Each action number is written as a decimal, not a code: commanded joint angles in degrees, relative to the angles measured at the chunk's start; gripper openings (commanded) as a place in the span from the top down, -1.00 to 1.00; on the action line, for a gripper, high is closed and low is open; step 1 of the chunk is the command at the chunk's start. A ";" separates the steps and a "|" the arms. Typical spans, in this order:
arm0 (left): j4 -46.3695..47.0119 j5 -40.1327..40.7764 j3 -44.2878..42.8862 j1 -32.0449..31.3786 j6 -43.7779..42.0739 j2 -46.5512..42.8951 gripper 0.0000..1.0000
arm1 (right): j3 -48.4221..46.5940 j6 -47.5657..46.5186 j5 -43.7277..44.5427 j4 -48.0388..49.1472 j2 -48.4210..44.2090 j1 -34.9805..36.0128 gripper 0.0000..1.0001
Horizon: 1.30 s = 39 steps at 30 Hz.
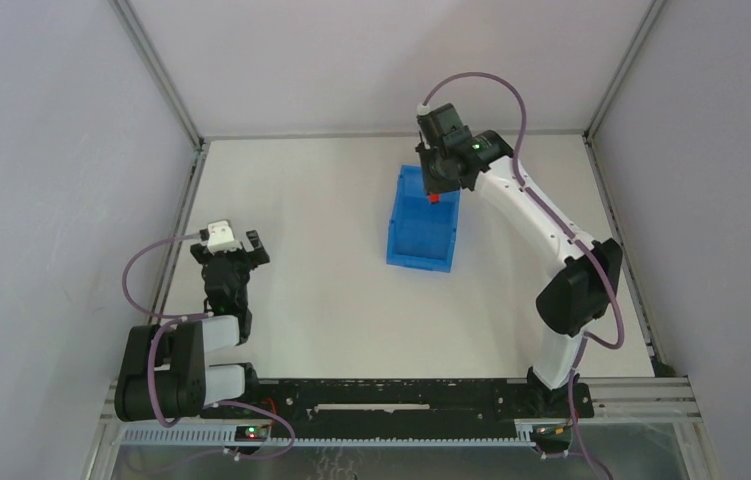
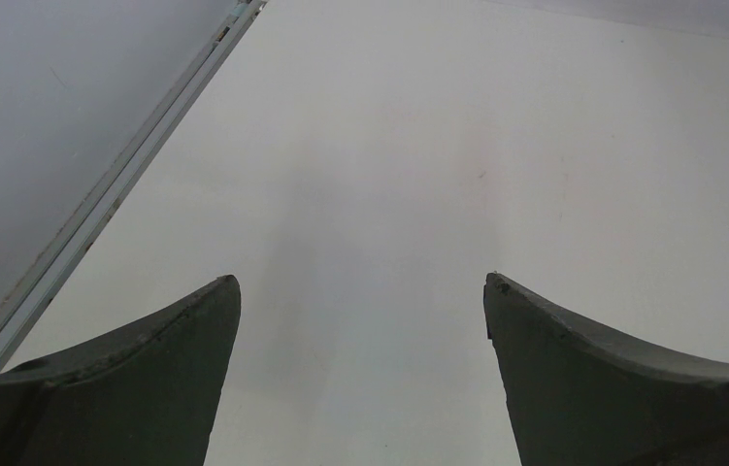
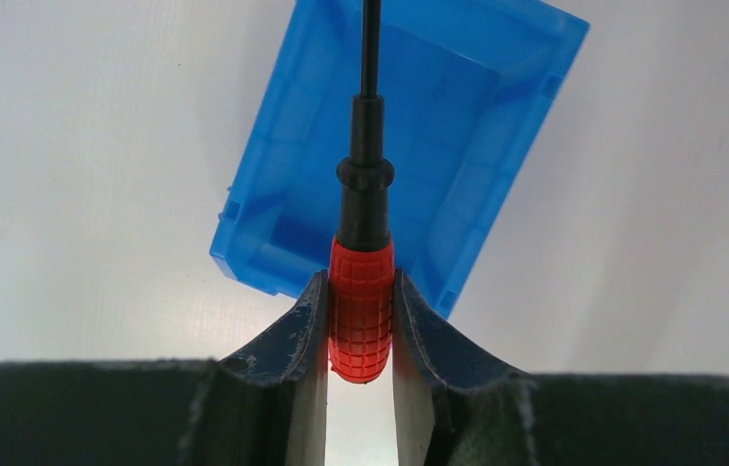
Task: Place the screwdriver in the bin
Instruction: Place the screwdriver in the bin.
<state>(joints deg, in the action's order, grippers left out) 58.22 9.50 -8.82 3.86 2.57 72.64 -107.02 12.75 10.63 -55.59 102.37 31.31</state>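
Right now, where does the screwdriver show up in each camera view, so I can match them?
Top external: the screwdriver is a red speck under the right gripper, over the far end of the bin.
Left wrist: not in it; only the table shows.
Right wrist: centre, its red handle clamped in the gripper, shaft pointing up the picture.
Shared landmark: the blue bin, in the top external and right wrist views.

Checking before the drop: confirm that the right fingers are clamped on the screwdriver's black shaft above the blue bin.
One detail is wrong. The right fingers are clamped on the red handle of the screwdriver, not on its black shaft, which sticks out free beyond them. The right wrist view shows this plainly. The rest stands: the tool hangs above the blue bin.
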 commanded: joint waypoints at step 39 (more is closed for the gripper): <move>2.08 0.80 -2.19 -0.29 -0.90 -0.62 -1.00 | 12.34 -3.77 1.15 10.74 10.40 2.07 0.69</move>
<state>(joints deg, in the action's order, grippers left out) 58.22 9.50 -8.82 3.86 2.57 72.64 -94.89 9.28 10.48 -46.87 111.94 33.08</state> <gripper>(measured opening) 0.997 0.305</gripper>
